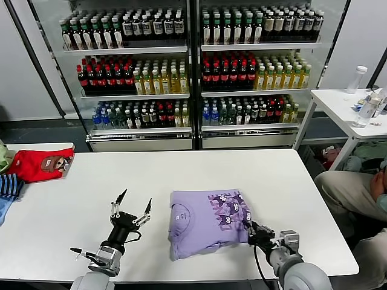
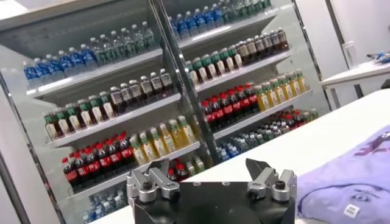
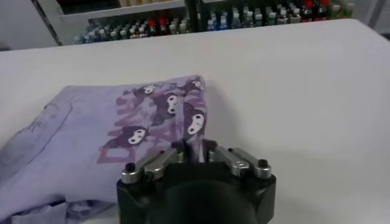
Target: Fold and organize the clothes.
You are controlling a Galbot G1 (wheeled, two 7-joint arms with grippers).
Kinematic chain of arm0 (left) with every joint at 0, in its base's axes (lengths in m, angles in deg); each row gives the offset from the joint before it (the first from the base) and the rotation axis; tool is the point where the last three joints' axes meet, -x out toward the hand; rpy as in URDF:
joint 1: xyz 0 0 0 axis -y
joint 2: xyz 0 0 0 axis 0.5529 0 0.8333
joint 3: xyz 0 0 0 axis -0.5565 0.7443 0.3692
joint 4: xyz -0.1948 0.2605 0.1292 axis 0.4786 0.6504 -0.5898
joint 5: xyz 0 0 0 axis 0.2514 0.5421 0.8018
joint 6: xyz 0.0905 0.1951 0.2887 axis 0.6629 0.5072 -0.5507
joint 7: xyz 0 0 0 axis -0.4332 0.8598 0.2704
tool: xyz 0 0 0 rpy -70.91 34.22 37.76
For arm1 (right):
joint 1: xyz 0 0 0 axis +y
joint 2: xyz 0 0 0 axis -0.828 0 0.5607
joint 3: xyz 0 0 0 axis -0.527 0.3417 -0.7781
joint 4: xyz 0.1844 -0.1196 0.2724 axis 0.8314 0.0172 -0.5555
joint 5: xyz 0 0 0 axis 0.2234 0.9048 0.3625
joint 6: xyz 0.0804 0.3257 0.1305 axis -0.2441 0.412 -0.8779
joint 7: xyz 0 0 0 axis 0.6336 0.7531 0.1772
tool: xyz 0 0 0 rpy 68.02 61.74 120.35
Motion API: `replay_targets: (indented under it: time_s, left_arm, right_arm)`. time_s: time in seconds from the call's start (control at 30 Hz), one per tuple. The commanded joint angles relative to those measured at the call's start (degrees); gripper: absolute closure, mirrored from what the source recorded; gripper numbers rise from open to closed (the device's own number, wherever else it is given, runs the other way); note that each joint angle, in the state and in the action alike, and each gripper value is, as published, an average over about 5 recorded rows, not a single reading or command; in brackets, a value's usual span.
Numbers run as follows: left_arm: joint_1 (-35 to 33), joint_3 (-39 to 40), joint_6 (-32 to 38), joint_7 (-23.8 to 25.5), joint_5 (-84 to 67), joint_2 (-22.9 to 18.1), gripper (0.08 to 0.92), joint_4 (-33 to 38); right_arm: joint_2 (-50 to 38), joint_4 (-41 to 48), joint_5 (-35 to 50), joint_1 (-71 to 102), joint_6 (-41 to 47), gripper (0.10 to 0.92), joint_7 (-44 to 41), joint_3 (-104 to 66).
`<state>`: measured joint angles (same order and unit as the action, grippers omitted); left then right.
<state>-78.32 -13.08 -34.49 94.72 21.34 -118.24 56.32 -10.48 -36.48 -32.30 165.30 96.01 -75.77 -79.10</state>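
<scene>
The lavender T-shirt (image 1: 205, 222) lies folded on the white table (image 1: 181, 172), with its dark purple cartoon print on the right part and the neck label on the left. My right gripper (image 1: 250, 228) is at the shirt's near right edge, opening to let go of the fabric; the right wrist view shows the jaws (image 3: 194, 146) slightly apart at the printed edge of the shirt (image 3: 109, 131). My left gripper (image 1: 131, 205) is open and empty, held above the table left of the shirt. In the left wrist view the gripper (image 2: 207, 167) is spread wide, with the shirt (image 2: 353, 182) off to one side.
A red garment (image 1: 39, 164) and a blue striped one (image 1: 9, 186) lie at the table's far left. Drink coolers full of bottles (image 1: 193, 72) stand behind. A small white table with bottles (image 1: 354, 106) and a seated person (image 1: 351, 193) are at the right.
</scene>
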Motion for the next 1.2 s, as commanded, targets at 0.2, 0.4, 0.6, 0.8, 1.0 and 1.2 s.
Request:
replay_targets:
  time_s: [0.2, 0.4, 0.6, 0.8, 1.0, 1.2]
  left_arm:
    - [-0.07, -0.22, 1.63, -0.01, -0.74, 0.78, 0.177, 0.08]
    - [1.44, 0.05, 1.27, -0.09, -4.19, 0.48, 0.177, -0.40]
    - [3.41, 0.14, 1.14, -0.13, -6.94, -0.24, 0.177, -1.34]
    - [5.03, 0.63, 2.59, 0.69, -6.99, -0.86, 0.177, -2.57]
    - [6.90, -0.10, 3.86, 1.10, -7.00, -1.51, 0.177, -4.39]
    - [8.97, -0.85, 3.91, 1.02, -7.00, -1.69, 0.177, -6.04]
  right_arm:
    - [0.43, -10.12, -4.30, 4.93, -0.50, 0.513, -1.74, -15.26]
    - [2.06, -3.80, -17.22, -2.37, -6.60, 0.340, -5.54, -13.51]
    - [2.71, 1.49, -28.01, -5.14, -13.94, 0.213, -9.25, -11.33]
    - [3.35, 6.05, -31.15, -7.65, -17.60, 0.203, -9.61, -11.04]
    - [3.31, 9.71, -31.27, -9.10, -18.93, 0.202, -9.87, -10.42]
    - [2.84, 10.13, -30.84, -9.66, -19.15, 0.202, -9.73, -10.12]
